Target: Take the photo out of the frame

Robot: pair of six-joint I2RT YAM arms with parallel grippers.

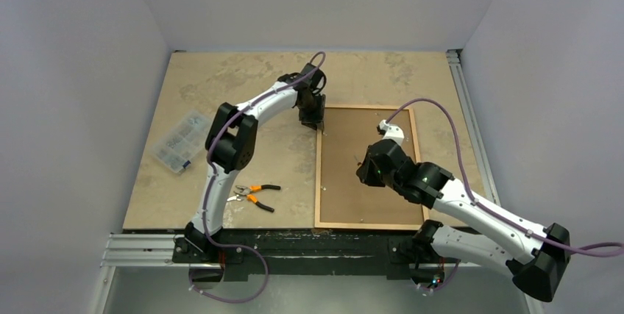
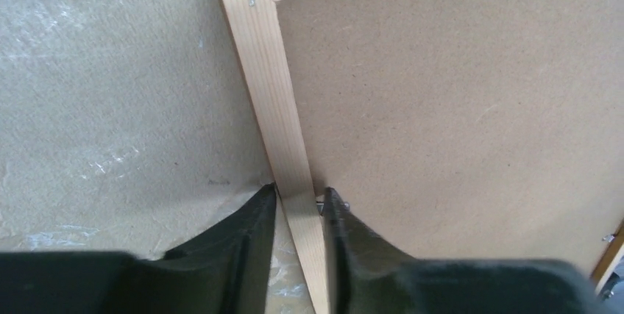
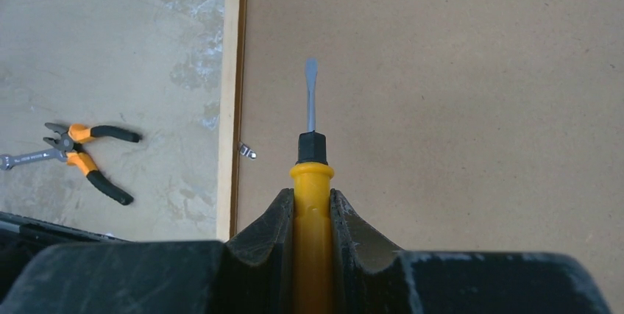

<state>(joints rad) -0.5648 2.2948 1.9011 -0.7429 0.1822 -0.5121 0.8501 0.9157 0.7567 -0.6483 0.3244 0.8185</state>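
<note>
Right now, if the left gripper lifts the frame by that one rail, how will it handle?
Probably tilts or twists: the frame is wide with narrow moulding, and the left gripper pinches one rail. Likely light: thin wood around a board back. The smooth rail might slip in that pinch.

This is a robotics lab test cell. Plain pale walls [image 1: 73,71] box in a single worktop [image 1: 221,79] of mottled beige board on three sides. An aluminium rail [image 1: 140,248] runs along the near edge and a second one [image 1: 460,101] runs up the right side. Two white and black robot arms, the left arm [image 1: 254,108] and the right arm [image 1: 486,207], are bolted at that near edge, with purple cables [image 1: 423,101] looping from them. The loose items are workshop kit: orange-handled pliers [image 1: 254,195], a clear plastic parts box [image 1: 180,141], and a yellow-handled screwdriver [image 3: 311,174] clamped in the right gripper [image 3: 311,193].
</note>
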